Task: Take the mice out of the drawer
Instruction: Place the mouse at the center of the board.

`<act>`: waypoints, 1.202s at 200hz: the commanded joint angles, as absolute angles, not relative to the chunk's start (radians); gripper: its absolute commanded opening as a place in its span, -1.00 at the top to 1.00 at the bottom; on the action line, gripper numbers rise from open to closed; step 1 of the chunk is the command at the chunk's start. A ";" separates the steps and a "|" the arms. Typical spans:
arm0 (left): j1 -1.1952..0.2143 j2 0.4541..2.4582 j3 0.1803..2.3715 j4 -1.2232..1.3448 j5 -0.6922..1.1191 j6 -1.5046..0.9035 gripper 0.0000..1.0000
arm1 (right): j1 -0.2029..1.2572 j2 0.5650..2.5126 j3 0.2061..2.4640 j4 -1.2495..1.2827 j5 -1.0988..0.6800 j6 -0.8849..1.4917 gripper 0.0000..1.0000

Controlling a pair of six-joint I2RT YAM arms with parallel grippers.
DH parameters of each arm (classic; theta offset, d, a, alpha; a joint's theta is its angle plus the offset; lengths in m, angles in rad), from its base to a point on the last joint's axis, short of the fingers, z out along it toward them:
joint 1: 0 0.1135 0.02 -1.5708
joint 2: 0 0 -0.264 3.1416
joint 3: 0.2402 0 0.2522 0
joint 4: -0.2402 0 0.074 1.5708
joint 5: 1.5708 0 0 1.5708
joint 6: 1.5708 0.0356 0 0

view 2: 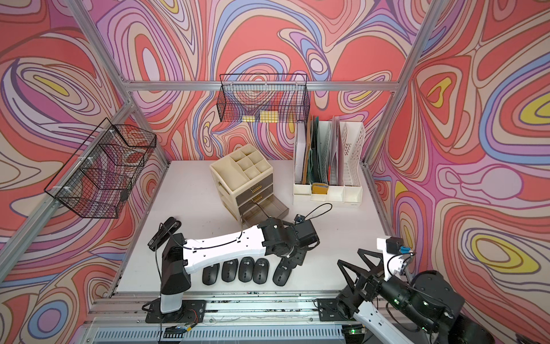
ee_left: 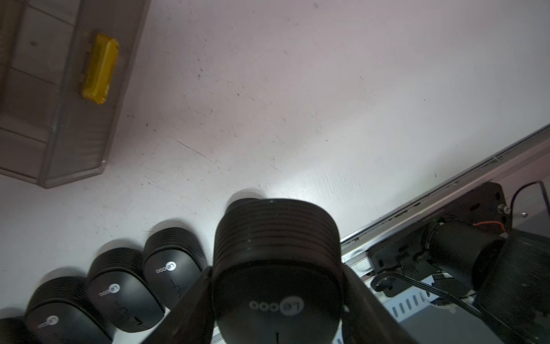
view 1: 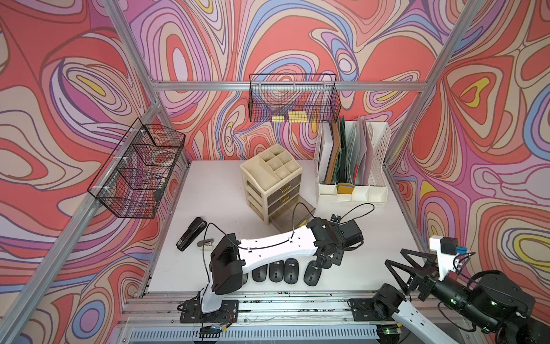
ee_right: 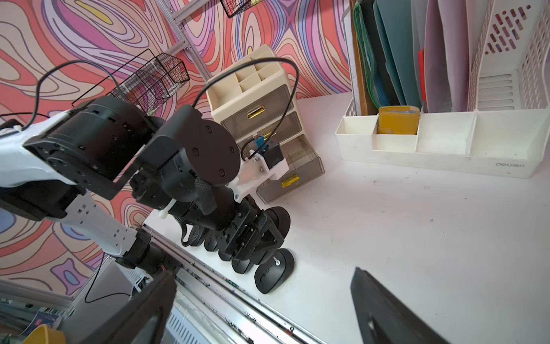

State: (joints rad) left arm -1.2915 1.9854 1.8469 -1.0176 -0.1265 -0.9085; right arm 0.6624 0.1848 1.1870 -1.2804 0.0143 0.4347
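Left gripper [ee_left: 276, 269]: clamped across the flanks of one small black oval wireless mouse [ee_left: 276, 235], low by the white tabletop [view 1: 208, 193] just right of five like mice [view 2: 246, 269] rowed along the near edge, likely to extend that row clear of the smoky translucent bottom drawer [ee_left: 68, 134]. Right gripper [view 1: 394, 256]: spread wide, empty, moving near right. Both wrist views show the grip and the drawer's visible part bare; both top views largely hide that mouse under the wrist.

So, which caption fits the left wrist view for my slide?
Left pincer holding one black mouse next to the row of mice, open drawer nearby.
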 commanded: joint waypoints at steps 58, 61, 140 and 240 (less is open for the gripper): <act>-1.347 2.111 1.789 -0.828 -0.020 -1.083 -0.12 | 0.663 0.064 1.217 -1.425 -0.008 0.496 -0.94; -1.347 2.113 1.783 -0.823 -0.017 -1.085 -0.12 | 0.663 0.061 1.215 -1.426 -0.009 0.499 -0.94; -1.324 2.149 1.656 -0.734 -0.027 -1.087 -0.12 | 0.663 0.045 1.144 -1.387 -0.047 0.546 -0.94; -1.245 2.086 1.555 -0.645 0.020 -1.050 -0.41 | 0.663 0.203 1.034 -1.105 -0.010 0.685 -0.92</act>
State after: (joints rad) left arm -1.2758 2.1147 1.5814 -0.6659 0.0017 -1.0729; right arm 0.6624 0.1452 1.0481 -1.2407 -0.0452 0.6369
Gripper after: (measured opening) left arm 0.663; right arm 0.961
